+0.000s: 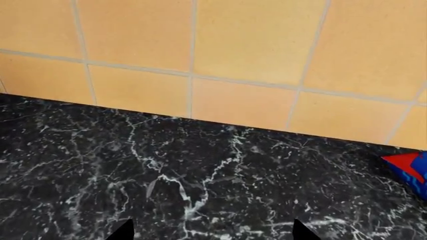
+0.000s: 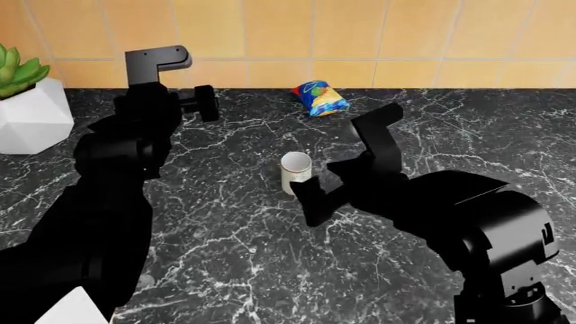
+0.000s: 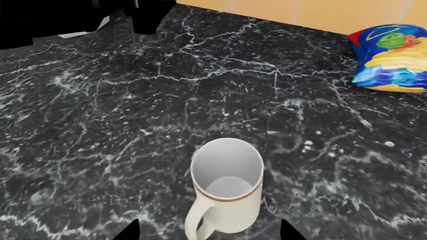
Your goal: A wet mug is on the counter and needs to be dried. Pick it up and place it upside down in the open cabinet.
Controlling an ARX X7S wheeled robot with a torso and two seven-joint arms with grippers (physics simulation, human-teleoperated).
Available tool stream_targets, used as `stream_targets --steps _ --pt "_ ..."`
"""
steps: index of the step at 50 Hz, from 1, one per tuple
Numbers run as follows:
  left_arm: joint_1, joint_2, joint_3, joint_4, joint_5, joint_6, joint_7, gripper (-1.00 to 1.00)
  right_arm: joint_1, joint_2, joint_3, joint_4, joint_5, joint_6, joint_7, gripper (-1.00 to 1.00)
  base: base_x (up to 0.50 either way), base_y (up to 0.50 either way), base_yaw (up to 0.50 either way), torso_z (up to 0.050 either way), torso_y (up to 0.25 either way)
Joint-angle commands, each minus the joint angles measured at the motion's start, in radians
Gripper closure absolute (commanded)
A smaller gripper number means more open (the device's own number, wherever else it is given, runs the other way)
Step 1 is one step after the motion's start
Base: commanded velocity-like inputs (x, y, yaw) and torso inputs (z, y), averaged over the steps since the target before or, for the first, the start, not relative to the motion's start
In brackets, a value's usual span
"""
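Observation:
The cream-white mug [image 2: 295, 173] stands upright, mouth up, on the black marble-look counter [image 2: 225, 223], near its middle. In the right wrist view the mug [image 3: 227, 187] sits just ahead of and between the fingertips, with its loop handle turned toward the camera. My right gripper [image 3: 210, 232] is open, with its jaws on either side of the mug and not touching it. In the head view the right gripper [image 2: 312, 189] is right beside the mug. My left gripper [image 1: 213, 234] is open and empty over bare counter [image 1: 167, 175], facing the tiled wall. The cabinet is out of view.
A blue-and-yellow snack bag [image 2: 320, 98] lies near the orange tiled wall [image 2: 360, 40]; it also shows in the right wrist view [image 3: 393, 60] and the left wrist view [image 1: 410, 172]. A white faceted plant pot [image 2: 32, 115] stands at the far left.

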Motion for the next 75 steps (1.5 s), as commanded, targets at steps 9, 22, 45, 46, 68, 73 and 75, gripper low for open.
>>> stream_targets --steps 9,22,45,46,68,73,75 --pt "-0.001 -0.004 -0.007 0.000 -0.001 0.001 0.002 -1.00 -0.016 -0.033 -0.095 0.070 -0.037 -0.084 0.008 -1.00 0.00 0.00 0.00 0.000 0.000" --pt "-0.005 -0.006 -0.010 0.000 -0.002 0.003 0.010 -1.00 0.015 -0.065 -0.107 0.214 -0.082 -0.183 0.026 -1.00 0.00 0.00 0.00 0.000 0.000" --pt "-0.012 -0.004 -0.017 0.000 -0.002 0.007 0.025 -1.00 0.015 -0.104 -0.116 0.378 -0.097 -0.306 0.017 1.00 0.00 0.00 0.00 0.000 0.000" --pt "-0.012 -0.004 -0.017 0.000 -0.002 0.007 0.026 -1.00 0.013 -0.103 -0.118 0.372 -0.098 -0.305 0.019 1.00 0.00 0.00 0.00 0.000 0.000" --pt "-0.014 -0.010 -0.027 0.000 -0.002 0.004 0.028 -1.00 -0.033 -0.031 0.025 -0.037 0.011 -0.147 0.103 1.00 0.00 0.00 0.00 0.000 0.000" --pt "-0.018 -0.011 -0.028 0.000 -0.002 0.000 0.035 -1.00 -0.020 -0.007 0.152 -0.251 0.095 -0.053 0.133 1.00 0.00 0.00 0.00 0.000 0.000" --pt "-0.027 -0.013 -0.026 0.000 -0.001 -0.004 0.049 -1.00 -0.011 0.004 0.204 -0.336 0.131 -0.009 0.145 1.00 0.00 0.00 0.00 0.000 0.000"
